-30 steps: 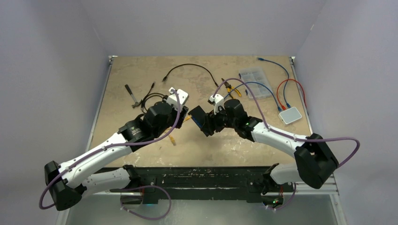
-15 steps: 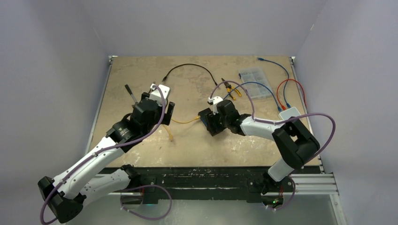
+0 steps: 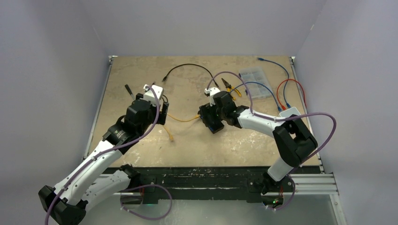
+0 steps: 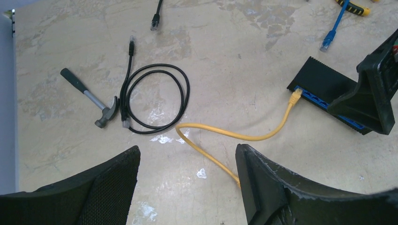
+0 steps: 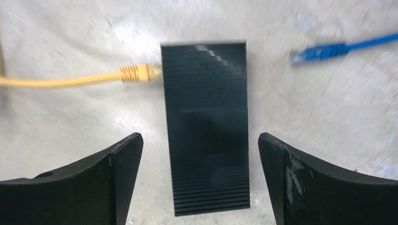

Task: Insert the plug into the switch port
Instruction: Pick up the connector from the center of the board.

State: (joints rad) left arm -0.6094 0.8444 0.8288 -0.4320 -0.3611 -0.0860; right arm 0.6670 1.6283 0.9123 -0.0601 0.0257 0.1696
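A black ribbed switch lies on the table, also in the left wrist view and partly under my right gripper in the top view. A yellow cable runs across the table; its yellow plug sits in the switch's left side, also in the left wrist view. My right gripper is open, its fingers apart on either side of the switch, touching nothing. My left gripper is open and empty above the yellow cable's slack, left of the switch.
A coiled black cable and a small hammer lie at the left. A blue cable plug lies right of the switch. A long black cable, a clear parts box, a white box and red and blue cables lie at the back.
My left arm has pulled back left, away from the switch, leaving the yellow plug in the port. My right gripper has set the switch down and opened over it.
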